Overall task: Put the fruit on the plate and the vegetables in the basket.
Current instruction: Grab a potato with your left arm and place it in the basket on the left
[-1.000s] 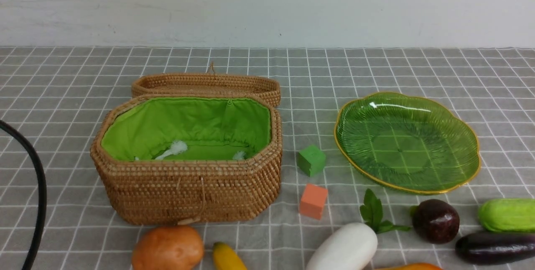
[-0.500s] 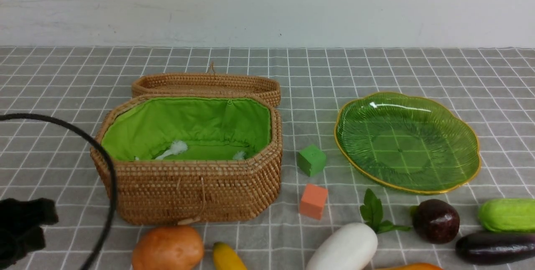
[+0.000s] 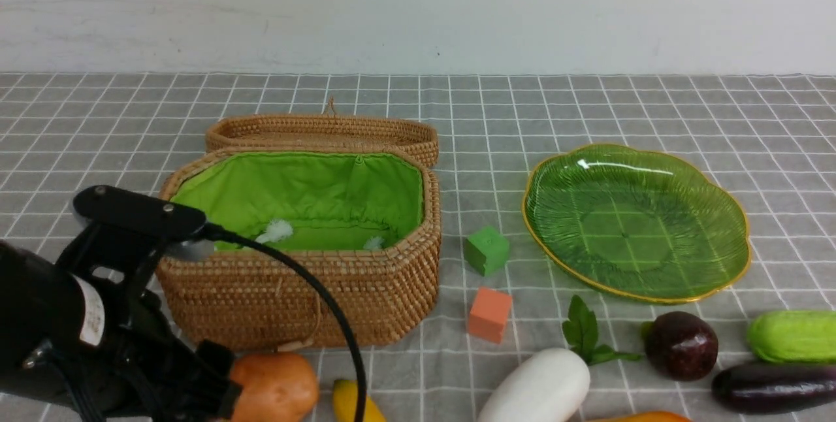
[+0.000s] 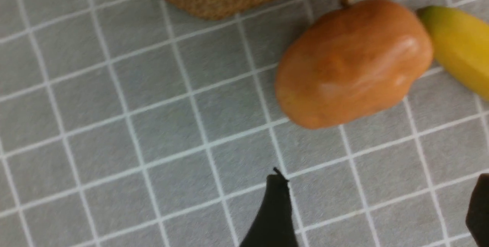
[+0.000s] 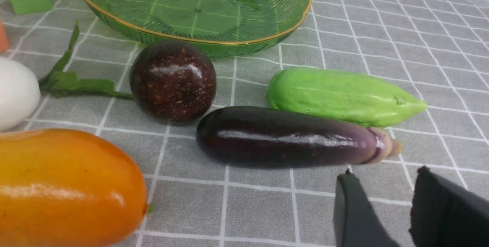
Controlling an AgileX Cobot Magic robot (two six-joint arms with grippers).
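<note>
The open basket (image 3: 294,298) stands left of the green plate (image 3: 526,213); both hold no produce. Along the front edge lie a potato (image 3: 274,386), banana (image 3: 353,402), white radish (image 3: 539,386), maroon fruit (image 3: 680,345), gourd (image 3: 793,336), eggplant (image 3: 774,386) and a sliver of mango (image 3: 643,417). My left gripper (image 4: 378,186) is open over bare cloth, just short of the potato (image 4: 353,63), which lies just left of the banana (image 4: 458,40). The right gripper (image 5: 384,171) is open and holds nothing, close to the eggplant's (image 5: 286,138) stem end, with the gourd (image 5: 340,96) behind it.
A green cube (image 3: 486,250) and an orange cube (image 3: 490,314) sit between basket and plate. The basket's lid (image 3: 320,131) lies flat behind it. My left arm's black cable (image 3: 326,311) arcs in front of the basket. A white wall closes the back.
My left arm has swung in from the left edge and now sits at the front left beside the potato. Nothing on the table has moved.
</note>
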